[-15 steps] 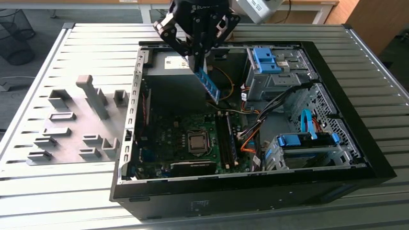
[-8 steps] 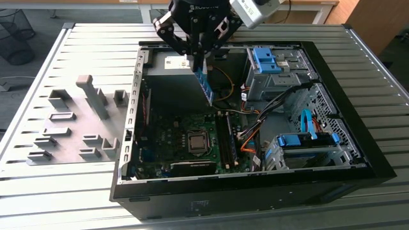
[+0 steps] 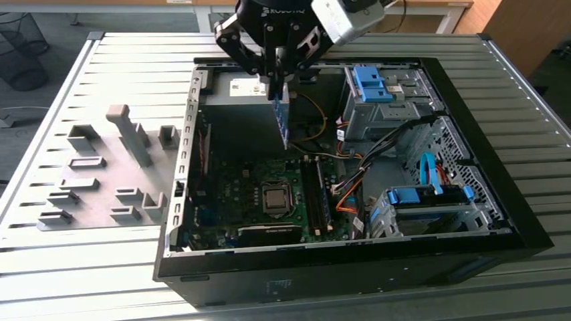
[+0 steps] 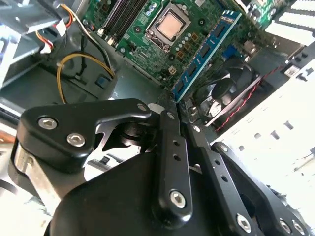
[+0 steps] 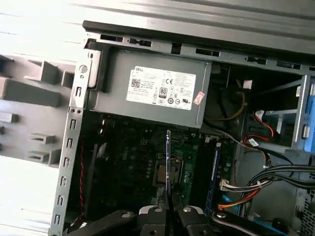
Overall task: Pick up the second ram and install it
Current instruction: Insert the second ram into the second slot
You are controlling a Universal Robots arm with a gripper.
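My gripper (image 3: 278, 83) hangs over the open computer case (image 3: 499, 221), shut on the second ram (image 3: 283, 124). This thin blue stick slants down from the fingers, above the back part of the motherboard (image 3: 241, 194). In the second wrist view the second ram (image 4: 206, 49) runs out from the gripper (image 4: 178, 110) toward the CPU socket (image 4: 170, 24), its black chips showing. In the first wrist view the second ram (image 5: 168, 162) is edge-on, clamped in the gripper (image 5: 169, 204). The memory slots (image 3: 314, 194) lie to the exterior view's right of the socket; another blue stick (image 5: 215, 169) sits in one.
The power supply (image 5: 152, 88) fills the case's far corner. Blue drive cages (image 3: 384, 93) (image 3: 428, 197) and loose cables (image 3: 357, 180) occupy the exterior view's right side. A case fan (image 4: 221, 96) sits by the board. A grey fixture plate (image 3: 107, 167) with holders lies outside the case.
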